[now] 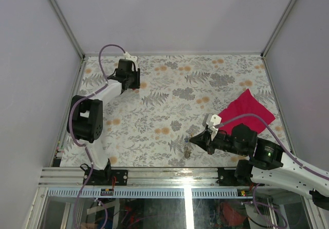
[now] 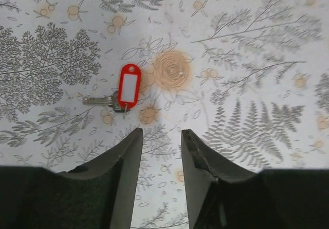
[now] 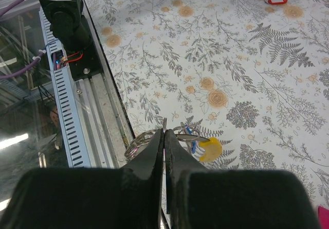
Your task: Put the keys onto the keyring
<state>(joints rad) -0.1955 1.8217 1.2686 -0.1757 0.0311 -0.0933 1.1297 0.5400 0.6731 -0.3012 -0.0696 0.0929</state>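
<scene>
Robotics lab cell I operate remotely, plain white enclosure walls (image 1: 169,13), aluminium corner posts (image 1: 61,19), slotted cable duct (image 1: 144,193) along the near mounting rail (image 1: 154,173), patterned table cover (image 1: 169,116) as my work surface.

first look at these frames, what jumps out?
The square magenta cloth on the right of the floral tabletop stands out most. The left claw hangs open just short of a red-tagged metal key; the right claw, near the front edge, is shut on a thin silvery metal keyring beside a yellow tag.
</scene>
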